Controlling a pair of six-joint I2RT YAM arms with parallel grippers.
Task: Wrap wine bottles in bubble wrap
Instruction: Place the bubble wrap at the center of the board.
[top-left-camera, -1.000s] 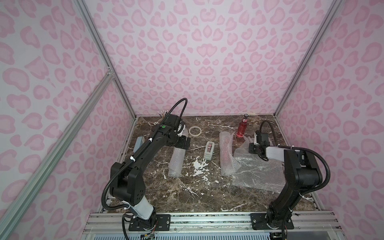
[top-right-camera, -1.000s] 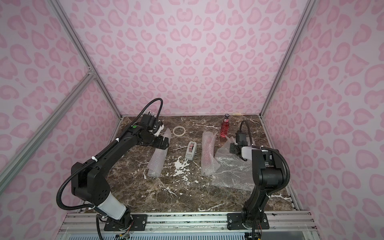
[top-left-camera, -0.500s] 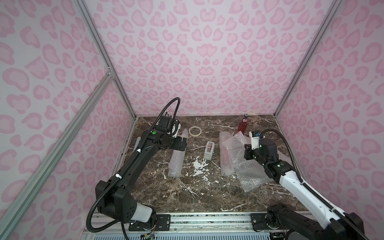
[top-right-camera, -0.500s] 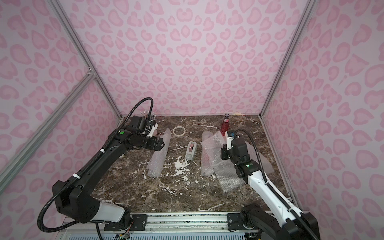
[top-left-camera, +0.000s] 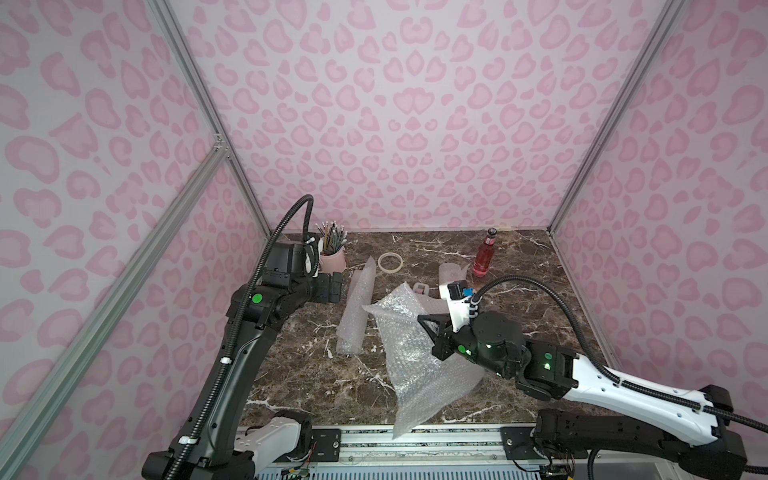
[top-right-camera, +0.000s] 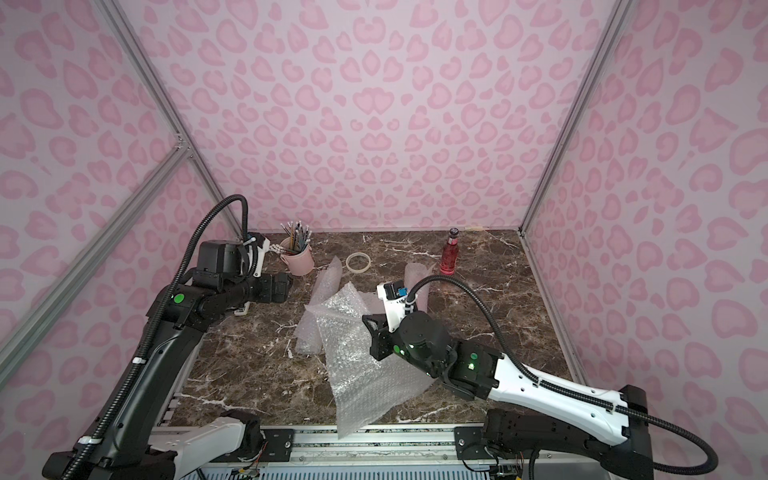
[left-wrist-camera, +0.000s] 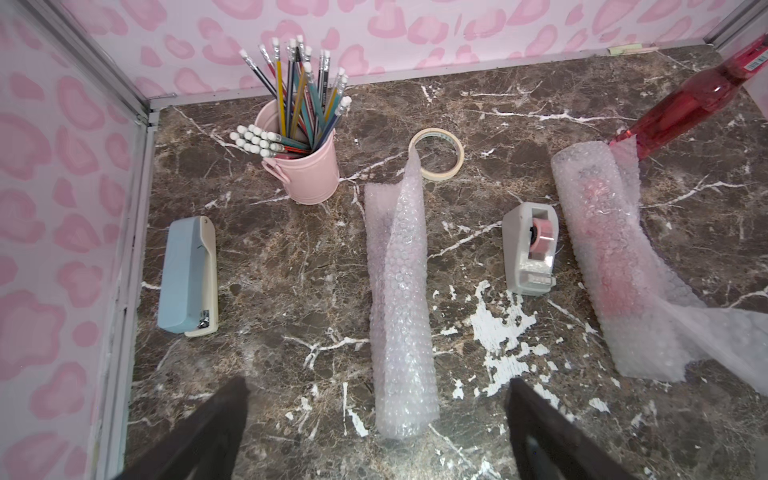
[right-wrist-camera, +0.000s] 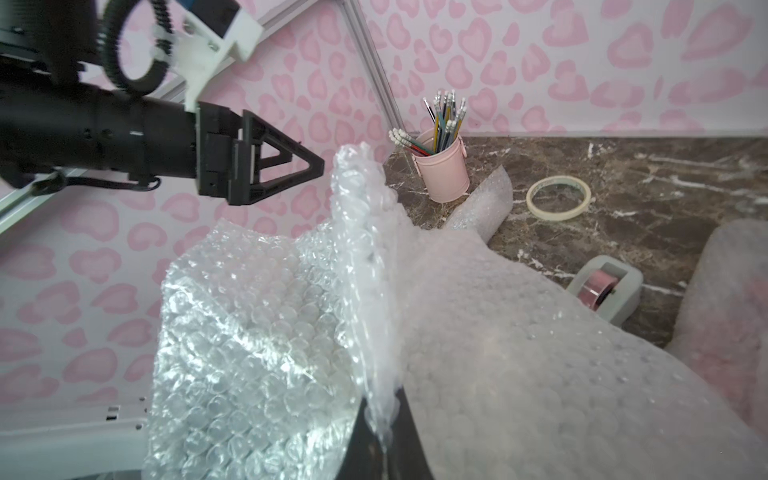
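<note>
Wine bottle (left-wrist-camera: 685, 99); cap off-frame

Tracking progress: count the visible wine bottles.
2. One bare bottle stands at the back; one shows pink inside the roll beside the tape dispenser. Another may be hidden.

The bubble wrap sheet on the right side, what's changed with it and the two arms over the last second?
The right gripper, shut on the sheet, lifted it off the table and swung it toward the middle and front, where it hangs crumpled. The left gripper, open, drew back slightly from the left roll. The red bottle, right roll, tape ring, dispenser and pencil cup stayed put.
</note>
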